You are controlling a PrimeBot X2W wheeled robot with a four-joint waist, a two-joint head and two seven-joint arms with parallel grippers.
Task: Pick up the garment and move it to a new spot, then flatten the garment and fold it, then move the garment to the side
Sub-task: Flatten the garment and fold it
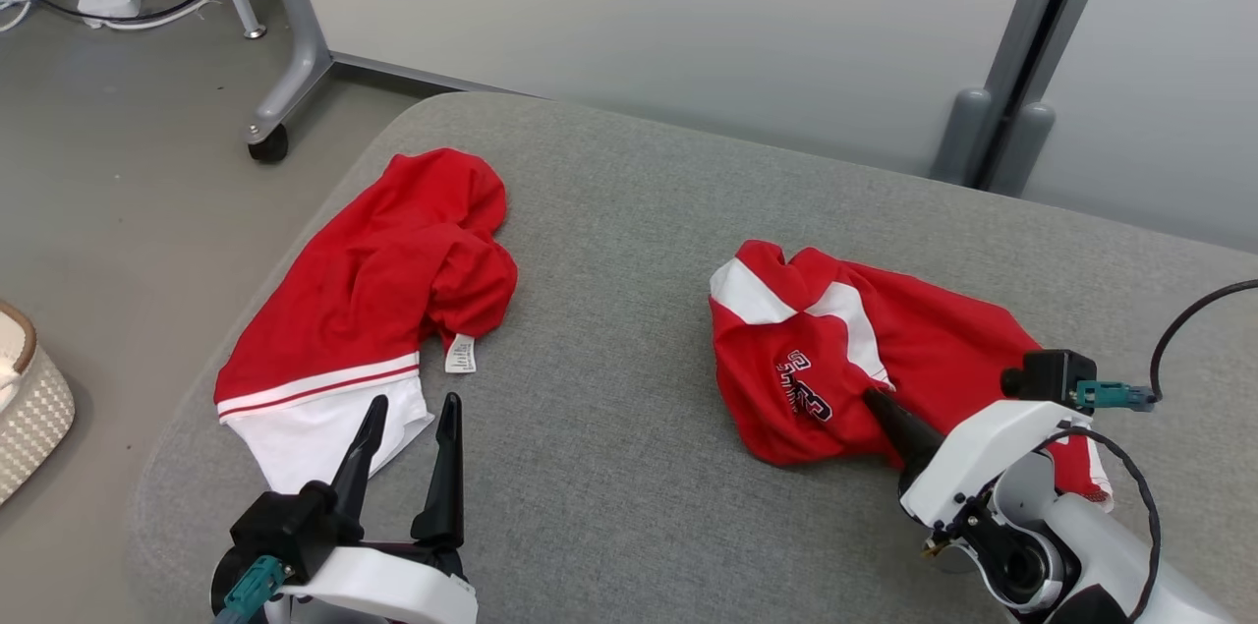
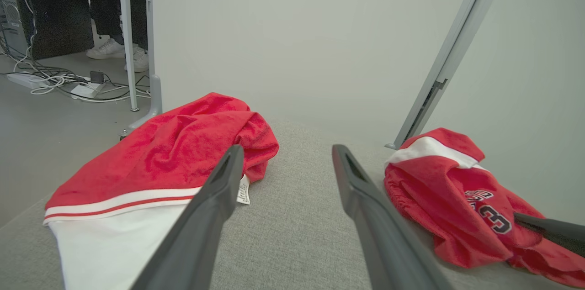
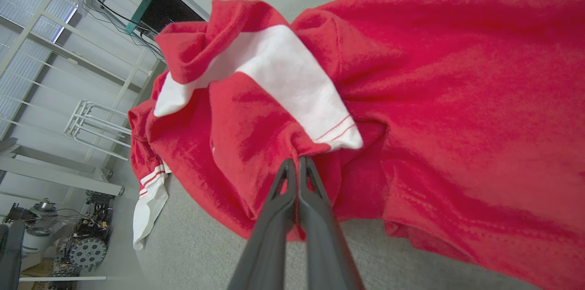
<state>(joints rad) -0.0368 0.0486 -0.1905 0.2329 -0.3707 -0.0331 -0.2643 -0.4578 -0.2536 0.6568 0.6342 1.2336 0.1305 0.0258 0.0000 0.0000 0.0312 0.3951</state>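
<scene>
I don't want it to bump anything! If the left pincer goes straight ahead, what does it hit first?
Probably the left-hand garment: one finger of the left pincer lines up with its white edge. Between the fingers lies bare grey cushion. Depth is hard to judge.

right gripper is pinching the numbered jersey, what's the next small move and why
Probably lift the right gripper slightly: it is shut on a fold of the numbered jersey, which lies crumpled on the grey cushion, so raising it should free it for carrying.
</scene>
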